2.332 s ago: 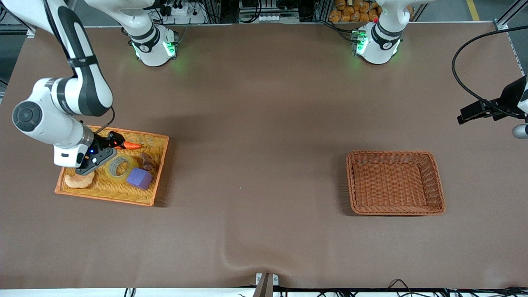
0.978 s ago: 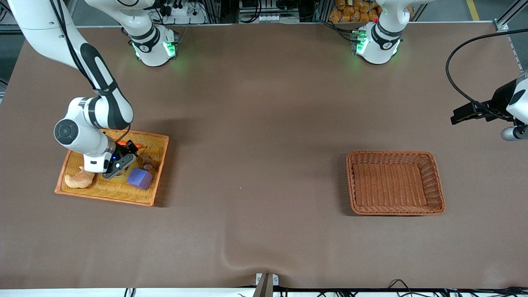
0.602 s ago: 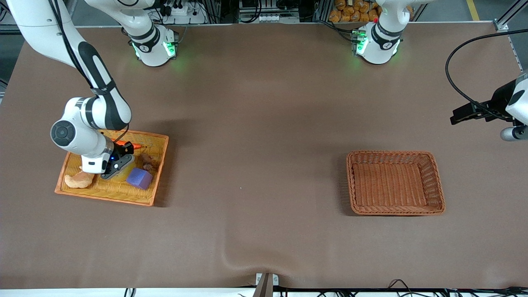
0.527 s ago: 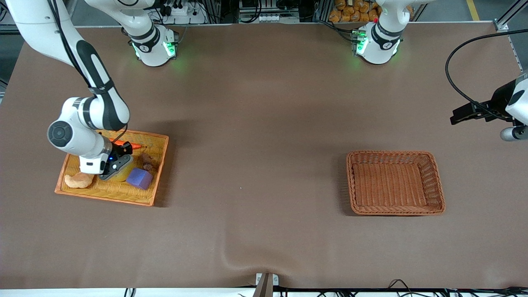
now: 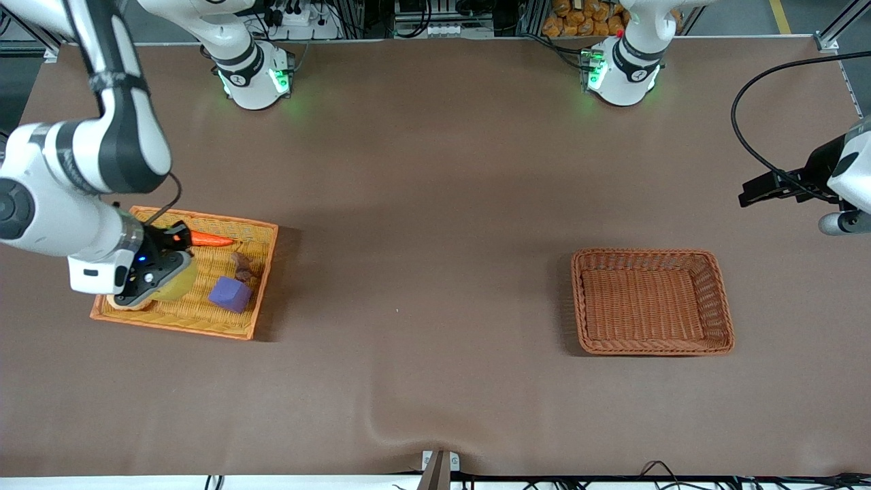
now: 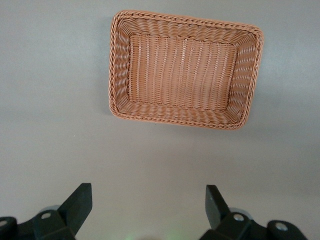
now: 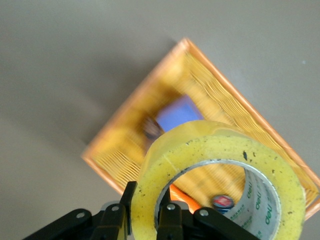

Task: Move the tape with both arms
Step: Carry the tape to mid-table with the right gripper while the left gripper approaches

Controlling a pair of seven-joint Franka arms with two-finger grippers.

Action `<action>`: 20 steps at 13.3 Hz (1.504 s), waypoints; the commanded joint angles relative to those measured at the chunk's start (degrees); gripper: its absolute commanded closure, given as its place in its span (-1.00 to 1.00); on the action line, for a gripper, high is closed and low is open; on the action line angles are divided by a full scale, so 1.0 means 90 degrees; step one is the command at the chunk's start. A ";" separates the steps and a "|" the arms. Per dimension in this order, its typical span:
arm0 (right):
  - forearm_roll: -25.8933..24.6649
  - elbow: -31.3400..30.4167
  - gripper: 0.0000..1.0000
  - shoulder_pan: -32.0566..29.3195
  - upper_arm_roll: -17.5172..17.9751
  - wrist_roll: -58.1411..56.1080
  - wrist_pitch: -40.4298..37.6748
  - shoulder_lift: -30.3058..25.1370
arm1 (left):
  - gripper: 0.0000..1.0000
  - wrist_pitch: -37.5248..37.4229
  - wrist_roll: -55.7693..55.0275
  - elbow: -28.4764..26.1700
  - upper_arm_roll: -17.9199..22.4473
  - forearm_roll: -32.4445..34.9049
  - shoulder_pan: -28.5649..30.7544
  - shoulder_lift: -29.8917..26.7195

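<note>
The brown table [image 5: 435,272] fills the front view, its cloth smooth apart from a low wrinkle at lower centre. The wide middle stretch, from the tray to the basket and up to both bases, lies bare.

The right arm [image 5: 81,170], white with black joints, comes down the frame's left edge. The left arm [image 5: 847,180] waits at the right edge, a black cable looping above it.

The basket [image 5: 721,299], a rectangular brown wicker one with a braided rim, sits at lower right with bare cloth on every side. The tray [image 5: 262,272], flat, orange-rimmed and woven in yellow, sits at left centre; its rim toward the table's middle is uncovered.

The right gripper [image 5: 153,275] hangs over the left half of the tray, pinching the tape [image 5: 173,282] through its wall, one finger [image 7: 170,220] inside the ring. The tape is a yellowish translucent ring with a grey core, lifted above the tray.

The left gripper [image 6: 147,210] hangs over bare cloth just beside the basket, fingers [image 6: 80,200] spread wide.

In the tray lie a purple cube [image 5: 230,295], a slim orange carrot [image 5: 211,239] and a small brown lump [image 5: 243,265].
</note>
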 commanded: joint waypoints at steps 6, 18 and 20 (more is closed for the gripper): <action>0.0851 0.1835 1.00 0.2673 -0.0043 0.4781 0.0374 0.1950 | -1.00 0.0101 -0.0106 -0.0039 -0.0012 -0.0043 -0.0170 0.0070; 0.0851 0.2483 -0.88 0.3888 -0.0062 0.7649 0.2485 0.3820 | -1.00 0.0589 -0.1666 0.0030 -0.0012 0.0084 -0.1507 0.1144; 0.0823 0.2493 -1.00 0.3868 -0.0082 0.7621 0.2077 0.3595 | -1.00 0.0745 -0.1999 0.0049 -0.0012 0.0084 -0.1742 0.1329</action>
